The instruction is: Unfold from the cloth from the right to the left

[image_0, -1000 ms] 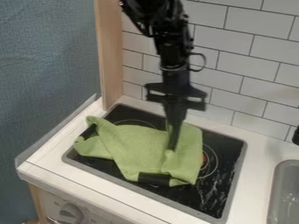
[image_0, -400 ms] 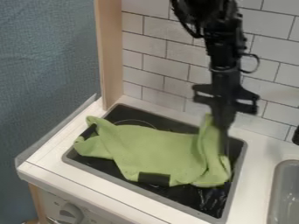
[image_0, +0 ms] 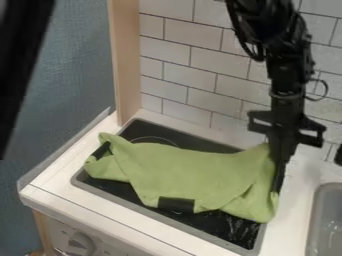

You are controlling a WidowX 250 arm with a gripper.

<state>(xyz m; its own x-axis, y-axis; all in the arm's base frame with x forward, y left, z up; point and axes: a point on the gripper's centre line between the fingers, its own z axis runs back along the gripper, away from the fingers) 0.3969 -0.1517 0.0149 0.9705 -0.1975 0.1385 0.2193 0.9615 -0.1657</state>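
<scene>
In the camera view, the green cloth [image_0: 194,172] lies rumpled across the middle of the frame, over the black stove [image_0: 194,141] — its right part covers some of the stove's right rim. The tool [image_0: 279,172] is at the cloth's right edge, right of centre, clamped on the fabric. The stove sits in a white counter [image_0: 67,172], with a grey sink [image_0: 328,215] at the lower right — and a knob [image_0: 81,242] at the lower left.
</scene>
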